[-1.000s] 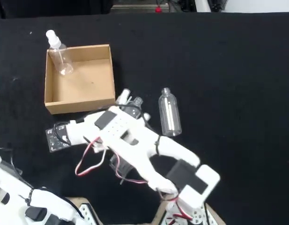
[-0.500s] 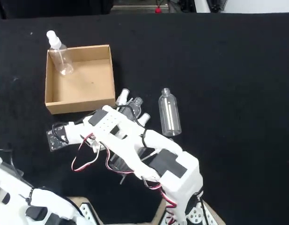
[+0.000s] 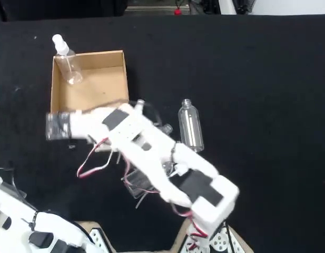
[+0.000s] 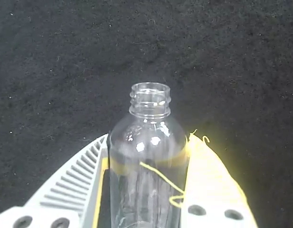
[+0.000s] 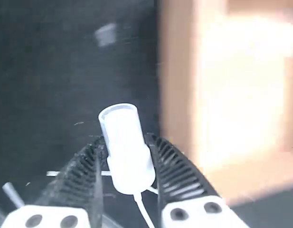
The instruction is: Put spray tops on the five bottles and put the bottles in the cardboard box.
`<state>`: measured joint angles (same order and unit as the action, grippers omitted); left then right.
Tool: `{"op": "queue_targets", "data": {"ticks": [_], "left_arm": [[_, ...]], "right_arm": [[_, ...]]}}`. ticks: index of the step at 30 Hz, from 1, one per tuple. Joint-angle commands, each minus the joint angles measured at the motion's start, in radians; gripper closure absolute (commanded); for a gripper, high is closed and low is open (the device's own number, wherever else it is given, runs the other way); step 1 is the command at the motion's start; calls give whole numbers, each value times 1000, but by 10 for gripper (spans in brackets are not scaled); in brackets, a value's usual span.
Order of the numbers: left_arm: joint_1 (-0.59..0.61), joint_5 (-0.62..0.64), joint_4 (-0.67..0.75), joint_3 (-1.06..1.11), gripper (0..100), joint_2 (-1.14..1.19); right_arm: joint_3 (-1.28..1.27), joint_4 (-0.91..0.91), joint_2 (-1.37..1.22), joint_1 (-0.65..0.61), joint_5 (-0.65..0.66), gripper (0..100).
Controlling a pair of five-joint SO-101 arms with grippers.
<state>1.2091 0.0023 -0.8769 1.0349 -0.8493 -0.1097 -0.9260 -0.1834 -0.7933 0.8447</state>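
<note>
At the near edge of the cardboard box point(image 3: 87, 53), toward the far left corner of the tabletop point(image 3: 257, 79), my right gripper point(image 5: 127, 141) is clamped on a white spray top point(image 5: 123, 142), with its thin tube trailing back between the jaws. My left gripper point(image 4: 148, 137) is squeezed onto a clear bottle point(image 4: 148, 126) with a bare, open neck, held over black tabletop.

So I'd say we're mid-capping: top in one hand, bottle in the other, not yet together. Next move, I reckon, is bringing the top over to that open neck, lining it up so the tube feeds in first, then seating and twisting it. The tube is the fiddly bit, since it can easily catch on the rim.

One finished bottle point(image 3: 67, 60) leans in the box's far left corner, sprayer poking over the wall. Another uncapped bottle point(image 3: 190, 126) lies near the middle of the tabletop.

Hard to make out: my right arm covers whatever sits just beside the box's near right corner, with only a couple of whitish bits peeking out. My left arm is cut off at the near left corner, and I can't pick out its bottle from above.
</note>
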Motion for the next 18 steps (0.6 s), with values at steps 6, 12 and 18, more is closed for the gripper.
{"op": "queue_targets", "data": {"ticks": [6,12,18], "left_arm": [[-222,5,-8,-56,909,-38],[-481,9,-9,-113,909,-38],[-825,11,-29,-157,909,-84]], "right_arm": [[76,5,536,167,-288,987],[160,6,802,311,-559,987],[206,-2,911,393,-752,987]]}}
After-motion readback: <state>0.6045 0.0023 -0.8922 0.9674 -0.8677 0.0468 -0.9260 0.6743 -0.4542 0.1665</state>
